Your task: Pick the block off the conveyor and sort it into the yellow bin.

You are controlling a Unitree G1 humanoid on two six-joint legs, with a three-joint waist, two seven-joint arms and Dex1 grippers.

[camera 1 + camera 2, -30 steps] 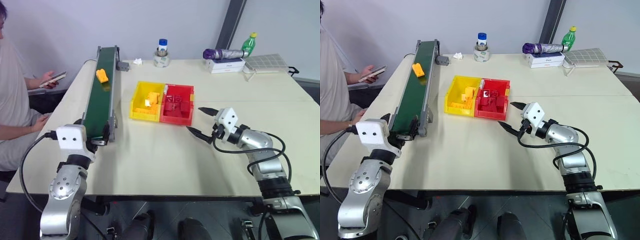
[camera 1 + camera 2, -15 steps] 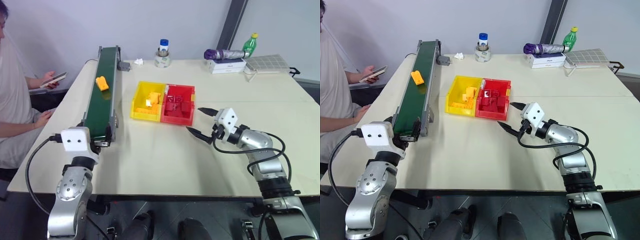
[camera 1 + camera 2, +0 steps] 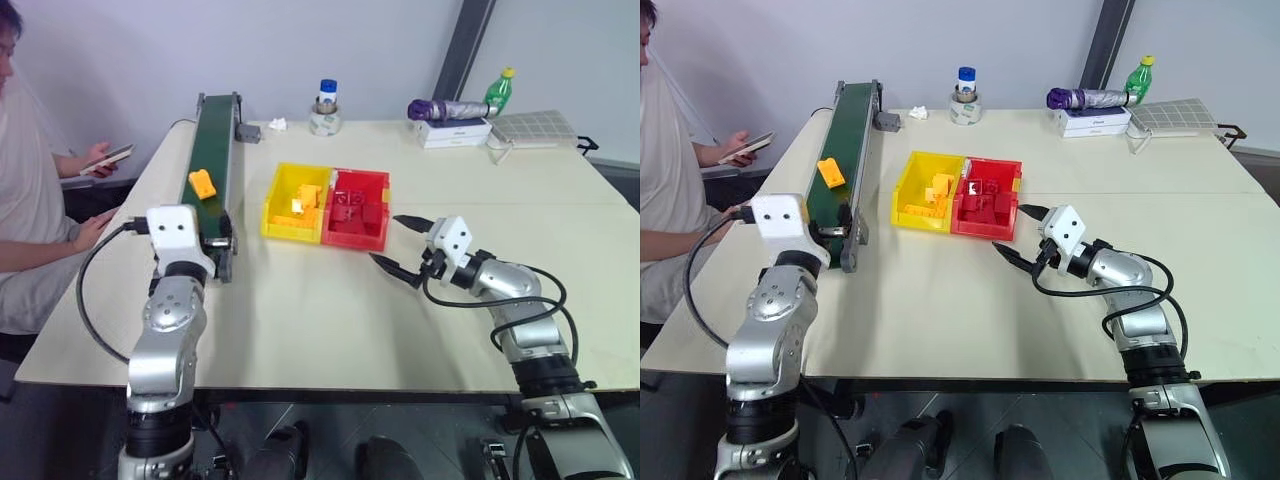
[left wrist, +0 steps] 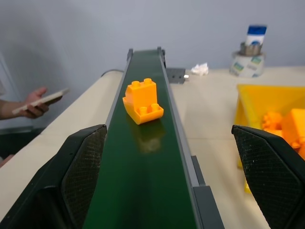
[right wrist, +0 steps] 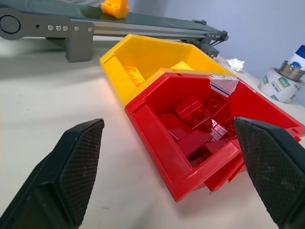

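The orange-yellow block rides on the dark green conveyor, about halfway along the belt. My left gripper is held at the belt's near end, pointing along it. It is open, with one finger on each side of the belt, and the block lies ahead of it, apart from the fingers. The yellow bin holds several orange-yellow bricks and stands right of the conveyor, joined to a red bin. My right gripper hovers open and empty just right of the red bin.
A person sits at the table's left with a phone in hand, close to the conveyor. At the far edge stand a small bottle, a tape roll, a purple umbrella on a white box, a green bottle and a white tray.
My left arm has reached forward to the conveyor's near end. The block has travelled along the belt toward me. The right arm has kept still.
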